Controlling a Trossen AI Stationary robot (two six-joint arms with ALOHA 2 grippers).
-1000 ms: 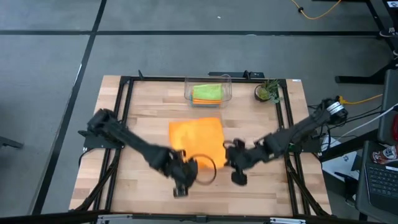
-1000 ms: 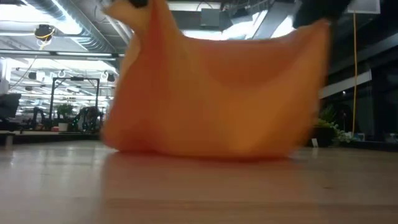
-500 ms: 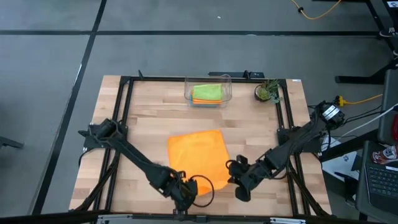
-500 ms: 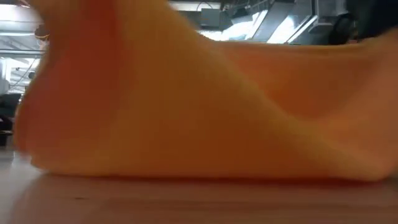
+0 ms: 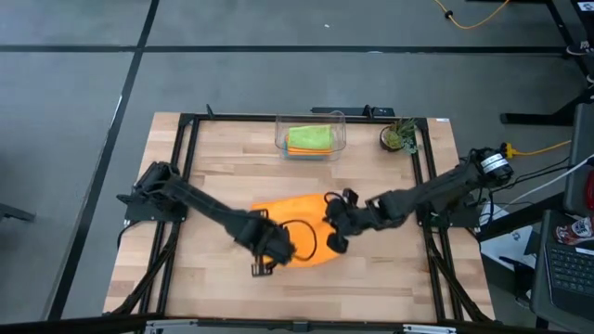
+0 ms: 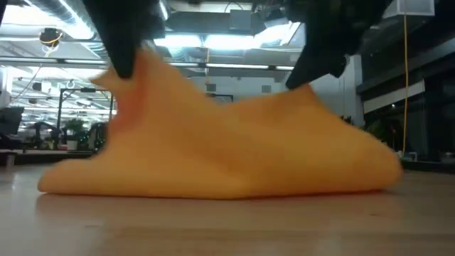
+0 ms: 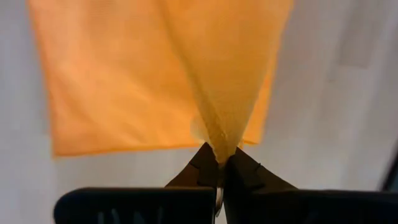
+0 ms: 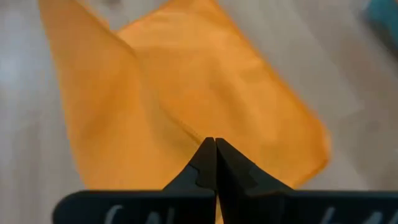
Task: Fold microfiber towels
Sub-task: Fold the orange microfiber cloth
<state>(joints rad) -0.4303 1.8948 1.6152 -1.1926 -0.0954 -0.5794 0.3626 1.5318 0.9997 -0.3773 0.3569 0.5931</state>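
Orange towel (image 5: 295,209): near the middle of the wooden table (image 5: 223,158), slightly toward the front edge; partly lifted, partly resting on the wood. Long axis running left to right across the table. In the low view (image 6: 234,156), draped like a low tent with two raised peaks, one under each gripper, sagging between them and trailing down to the tabletop on both sides.

Left gripper (image 5: 264,262): fingers closed tight on a pinched corner of the orange towel; cloth fanning away from the fingertips in the left wrist view (image 7: 219,158).

Right gripper (image 5: 336,232): fingers pressed together on another part of the same towel's edge (image 8: 215,146); fabric spreading out flat beyond them.

Arms: both reaching inward from the table's sides, grippers near each other over the towel.

Clear plastic bin (image 5: 311,136): at the back edge of the table, well apart from the orange towel.

Lime green towel (image 5: 309,135): folded, lying inside the bin on top of another orange cloth whose edge shows beneath.

Small potted plant (image 5: 399,136): back right, beside the bin.
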